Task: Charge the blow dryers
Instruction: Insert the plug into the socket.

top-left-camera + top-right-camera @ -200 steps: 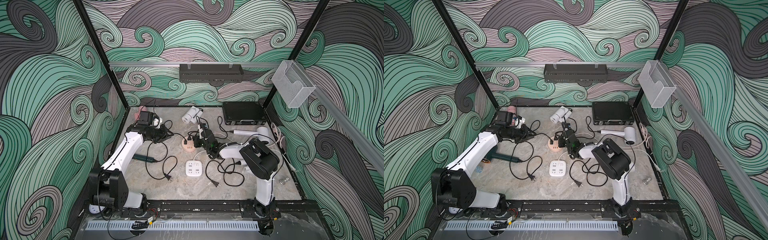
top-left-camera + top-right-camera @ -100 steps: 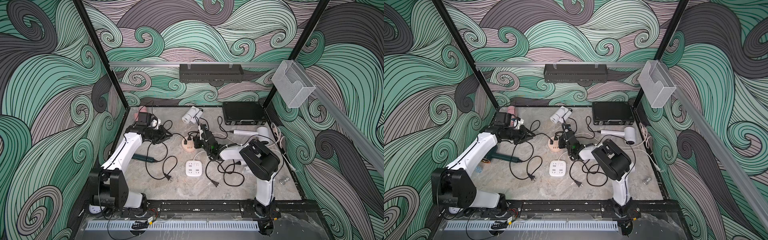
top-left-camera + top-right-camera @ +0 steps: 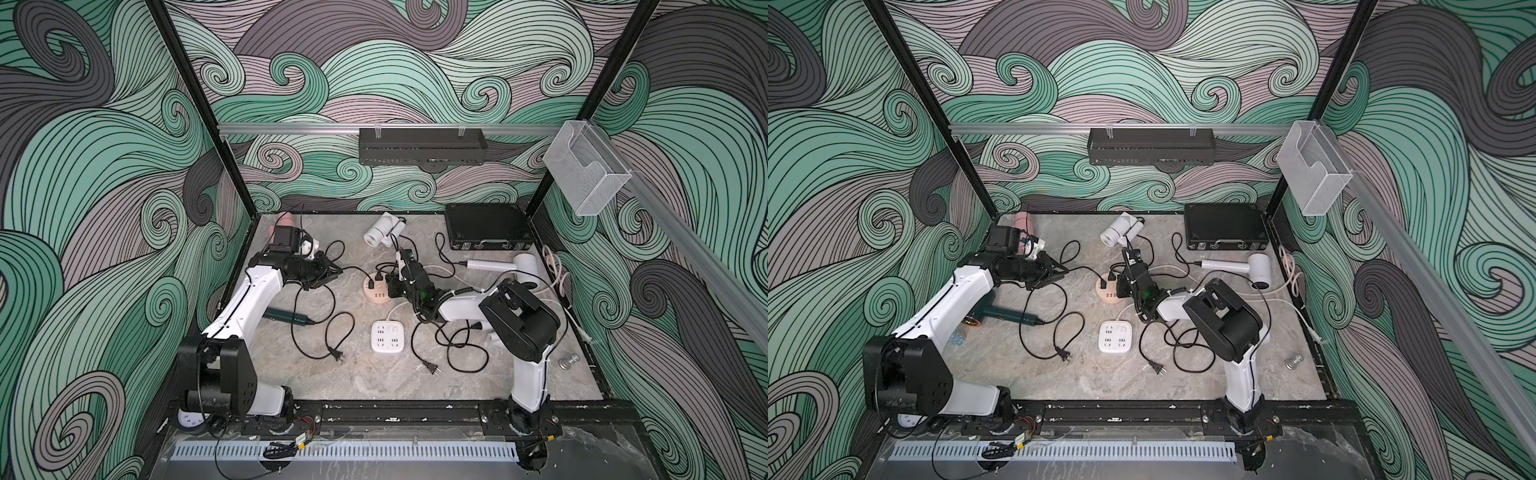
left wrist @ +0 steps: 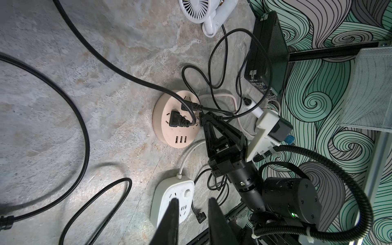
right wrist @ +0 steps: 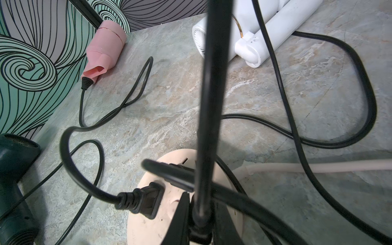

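Nearest on the tabletop [image 3: 374, 386], two loose plugs lie flat at the ends of looping black cords, one [image 3: 336, 355] to the near left of the square white socket block [image 3: 388, 336] and the other [image 3: 432, 368] to its near right. Left of these, partly under the left arm, the dark green dryer [image 3: 1005, 316] lies on its side with its handle pointing right.

Beyond the block sits the round peach hub [image 3: 376, 296], with two black plugs [image 4: 177, 122] seated in its top. The right claw [image 4: 203, 118] is at the hub's right edge with its tips down and is closed tight on a black cord [image 5: 212, 106]; which dryer that cord belongs to cannot be told. The left claw [image 3: 336, 271] hovers to the left of the hub, apart from it, with its fingers [image 4: 172, 218] parted by a narrow gap and nothing between them.

Farther right, a white dryer [image 3: 521, 266] lies with its handle pointing left. At the far centre rests a folded white dryer [image 3: 380, 232]. The pink dryer [image 5: 106, 44] lies in the far left corner, and a black case [image 3: 486, 226] is at the far right.
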